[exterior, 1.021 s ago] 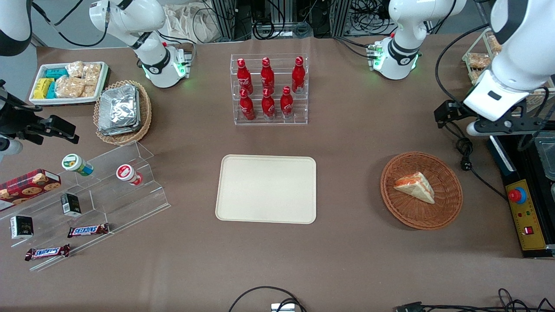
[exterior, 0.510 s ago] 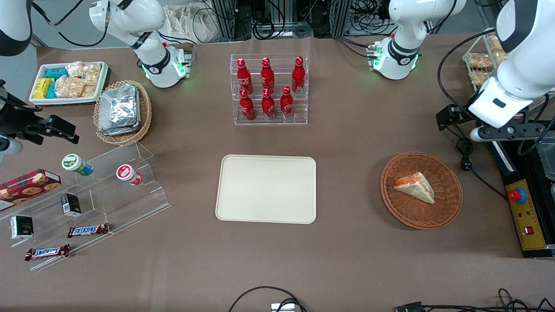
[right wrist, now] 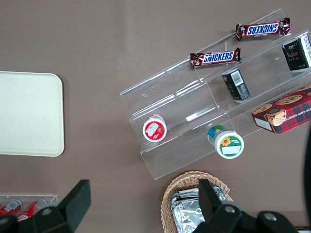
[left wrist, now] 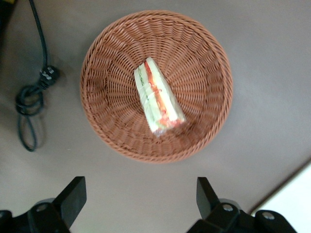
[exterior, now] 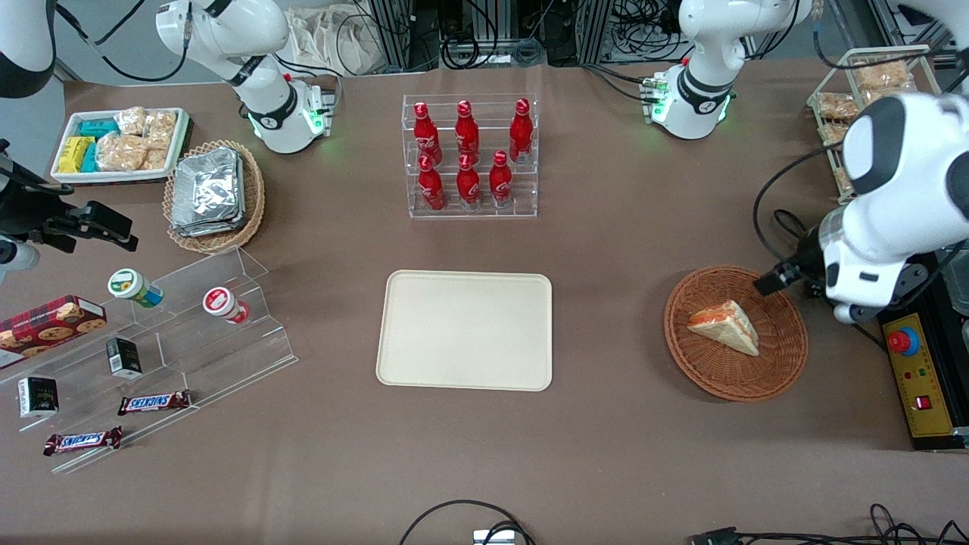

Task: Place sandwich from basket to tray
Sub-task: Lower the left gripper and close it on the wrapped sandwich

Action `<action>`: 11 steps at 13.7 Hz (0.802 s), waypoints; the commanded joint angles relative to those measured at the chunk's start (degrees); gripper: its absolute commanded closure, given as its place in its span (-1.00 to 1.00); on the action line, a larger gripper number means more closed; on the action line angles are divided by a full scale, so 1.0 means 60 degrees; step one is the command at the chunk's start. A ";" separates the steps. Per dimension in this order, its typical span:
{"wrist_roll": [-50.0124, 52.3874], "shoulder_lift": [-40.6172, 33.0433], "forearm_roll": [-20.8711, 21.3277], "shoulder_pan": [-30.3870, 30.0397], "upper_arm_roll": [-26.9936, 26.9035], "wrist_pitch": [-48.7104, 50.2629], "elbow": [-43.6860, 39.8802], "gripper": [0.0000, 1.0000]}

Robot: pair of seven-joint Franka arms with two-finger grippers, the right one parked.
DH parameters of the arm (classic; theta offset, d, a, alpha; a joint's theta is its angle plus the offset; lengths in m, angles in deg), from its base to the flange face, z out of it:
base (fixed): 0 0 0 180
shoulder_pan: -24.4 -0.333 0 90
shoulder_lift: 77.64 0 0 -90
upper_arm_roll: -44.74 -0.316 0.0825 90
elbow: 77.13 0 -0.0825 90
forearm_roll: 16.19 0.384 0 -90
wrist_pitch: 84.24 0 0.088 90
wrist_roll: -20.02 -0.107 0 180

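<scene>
My end effector (left wrist: 138,201) hangs wide open and empty above the basket (left wrist: 99,82); the sandwich (left wrist: 158,97) lies just ahead, its long axis crossing my finger line at a slant.

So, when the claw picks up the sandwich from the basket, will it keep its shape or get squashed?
Probably soft: the sandwich is white bread with filling layers, so a hard squeeze may squash it. Its glossy wrap could be slippery. It looks light. The open claw hangs above the basket rim, not touching.
</scene>
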 commanded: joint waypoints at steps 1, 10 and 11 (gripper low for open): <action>0.2009 0.0093 0.0487 -0.0018 0.0051 -0.1966 0.1373 -1.00; 0.3966 0.1836 0.0942 0.0070 0.0051 -0.4450 0.1949 -1.00; 0.3966 0.1910 0.1000 0.0070 0.0051 -0.4465 0.1949 -0.99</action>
